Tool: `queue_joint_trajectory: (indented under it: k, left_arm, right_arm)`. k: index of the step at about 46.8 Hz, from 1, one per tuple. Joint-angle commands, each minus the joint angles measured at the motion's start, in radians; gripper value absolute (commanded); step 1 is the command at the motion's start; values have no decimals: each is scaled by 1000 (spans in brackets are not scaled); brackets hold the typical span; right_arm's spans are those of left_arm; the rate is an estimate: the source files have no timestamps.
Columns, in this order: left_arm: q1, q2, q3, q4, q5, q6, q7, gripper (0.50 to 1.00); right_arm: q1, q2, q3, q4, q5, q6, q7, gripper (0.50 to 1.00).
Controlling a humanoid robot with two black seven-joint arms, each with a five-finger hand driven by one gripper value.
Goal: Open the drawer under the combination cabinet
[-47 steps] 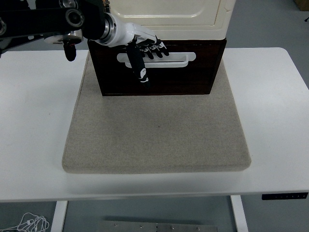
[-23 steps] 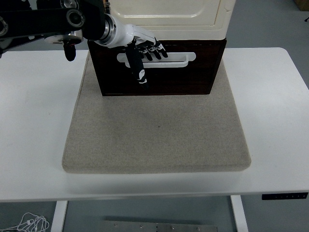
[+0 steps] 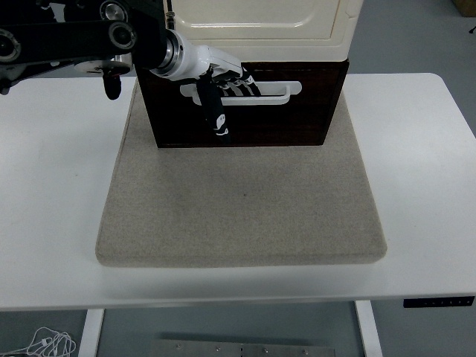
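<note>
Dark brown drawer (image 3: 253, 111) sits at cabinet base, far centre of counter (image 3: 52, 186), front flush with cabinet, on grey mat (image 3: 238, 201); white handle (image 3: 256, 93) runs across drawer front; left hand (image 3: 219, 78) up against handle's left part, fingers (image 3: 242, 83) hooked over bar, grasping it, thumb pointing down drawer face; cream cabinet body (image 3: 260, 30) stacked directly above; right hand out of view

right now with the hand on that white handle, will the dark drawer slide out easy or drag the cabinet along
The drawer looks rigid, so it should probably slide straight. The left robot hand grips the handle off-centre, so it may skew. The cabinet sits on a felt mat, which likely resists dragging.
</note>
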Motion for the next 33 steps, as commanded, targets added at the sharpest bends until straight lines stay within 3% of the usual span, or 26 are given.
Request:
queue_joint_trajectory:
  k: [1,33]
  left_arm:
    - [0,0,1,0,0,-3,-2,1000]
    - [-9,13,-9,-10,-2,-88,-2,1000]
  right_arm:
    - [0,0,0,0,0,-1,-1,928]
    - [0,0,0,0,0,0,-1,928]
